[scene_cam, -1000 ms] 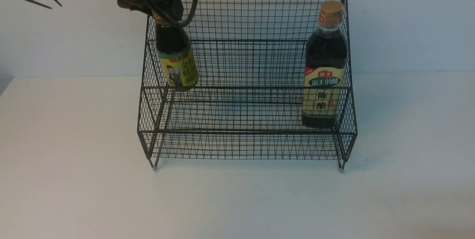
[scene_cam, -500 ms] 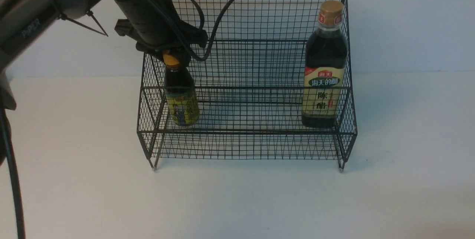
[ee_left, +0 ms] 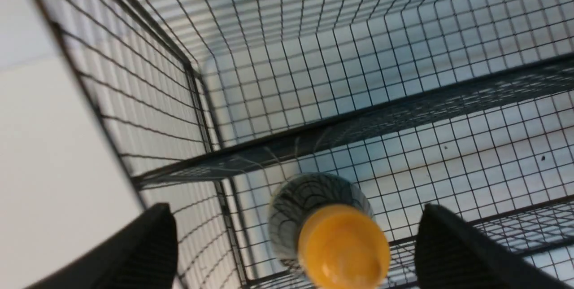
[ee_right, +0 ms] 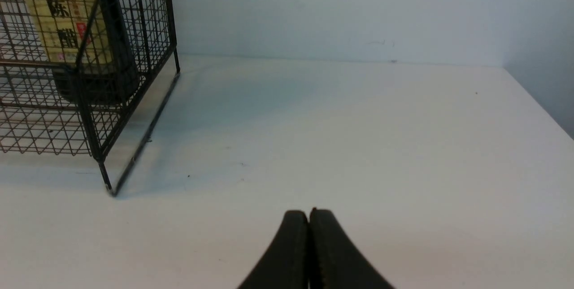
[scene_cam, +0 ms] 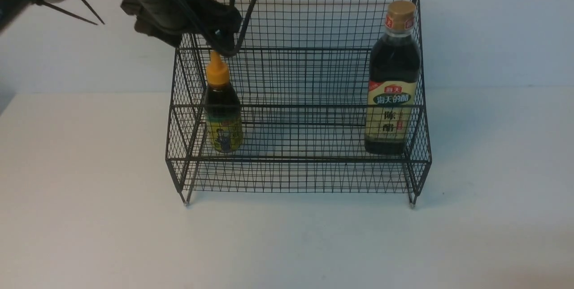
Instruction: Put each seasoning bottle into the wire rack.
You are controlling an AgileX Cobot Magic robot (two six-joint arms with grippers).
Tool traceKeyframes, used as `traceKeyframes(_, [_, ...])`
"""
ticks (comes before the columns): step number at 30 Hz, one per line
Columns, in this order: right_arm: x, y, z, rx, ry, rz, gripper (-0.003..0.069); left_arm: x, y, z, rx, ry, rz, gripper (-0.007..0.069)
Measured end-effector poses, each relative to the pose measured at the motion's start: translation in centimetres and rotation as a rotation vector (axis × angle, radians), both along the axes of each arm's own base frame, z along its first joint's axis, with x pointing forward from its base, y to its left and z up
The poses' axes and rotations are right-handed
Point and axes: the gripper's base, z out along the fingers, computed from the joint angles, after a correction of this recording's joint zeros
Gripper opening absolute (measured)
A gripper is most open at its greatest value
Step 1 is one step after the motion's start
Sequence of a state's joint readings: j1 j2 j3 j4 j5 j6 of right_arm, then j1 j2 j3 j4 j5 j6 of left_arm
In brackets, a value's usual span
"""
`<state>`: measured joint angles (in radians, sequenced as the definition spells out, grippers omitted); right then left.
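Note:
The black wire rack (scene_cam: 305,19) stands on the white table. The short bottle (scene_cam: 223,114), with orange pointed cap and yellow label, stands upright at the left end of the rack's lower tier. My left gripper (scene_cam: 219,43) hangs just above its cap, open and apart from it. In the left wrist view the gripper (ee_left: 296,221) has its black fingers spread wide on either side of the orange cap (ee_left: 343,246). The tall bottle (scene_cam: 392,82), with tan cap and cream-green label, stands at the lower tier's right end. My right gripper (ee_right: 309,217) is shut and empty above the table.
The rack's upper tier (scene_cam: 305,105) runs behind both bottles. The left arm's cables (scene_cam: 244,19) hang in front of the rack's back wall. In the right wrist view, the rack's right side (ee_right: 134,33) and foot (ee_right: 107,188) stand off to one side of the right gripper.
My left gripper lowered the short bottle from above the rack onto the lower tier, let it go, and has risen above the cap. The tall bottle has not moved.

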<state>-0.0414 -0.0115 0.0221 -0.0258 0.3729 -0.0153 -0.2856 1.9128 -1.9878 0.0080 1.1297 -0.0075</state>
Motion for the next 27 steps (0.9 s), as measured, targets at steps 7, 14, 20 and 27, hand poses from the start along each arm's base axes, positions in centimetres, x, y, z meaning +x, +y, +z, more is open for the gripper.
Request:
traceKeyframes(7, [0.0,0.0,0.0,0.000,0.000,0.000,-0.0015,-6.6,1.9,7.9,0.113,-0.139,0.006,0.0293])
traceKeyframes(14, [0.0,0.0,0.0,0.000,0.000,0.000,-0.0015,-17.3,5.4,12.7,0.067,-0.265,0.026,-0.0002])
traceKeyframes(20, [0.0,0.0,0.0,0.000,0.000,0.000,-0.0015,-26.6,7.9,6.6,-0.038,-0.195,0.049,-0.0005])
traceKeyframes(27, [0.0,0.0,0.0,0.000,0.001,0.000,-0.0015,-32.4,9.2,-4.1,-0.259,-0.406,0.083,-0.0005])
